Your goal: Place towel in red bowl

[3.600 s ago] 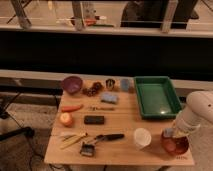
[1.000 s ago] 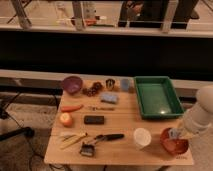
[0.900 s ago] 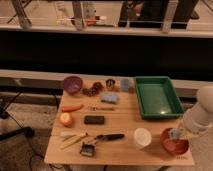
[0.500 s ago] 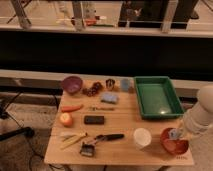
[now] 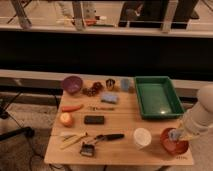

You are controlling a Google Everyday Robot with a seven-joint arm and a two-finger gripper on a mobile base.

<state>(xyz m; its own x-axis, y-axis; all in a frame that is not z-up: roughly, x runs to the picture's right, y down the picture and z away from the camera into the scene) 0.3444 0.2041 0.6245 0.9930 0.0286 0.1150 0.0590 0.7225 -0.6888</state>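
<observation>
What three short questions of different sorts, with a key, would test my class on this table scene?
1. True or false: the end effector is over the red bowl.
2. Which sits nearest the red bowl: (a) purple bowl, (b) white cup, (c) carrot?
3. Fill in: the green tray lies at the table's ____ side in the picture.

Key: 1 true; 2 b; 3 right.
</observation>
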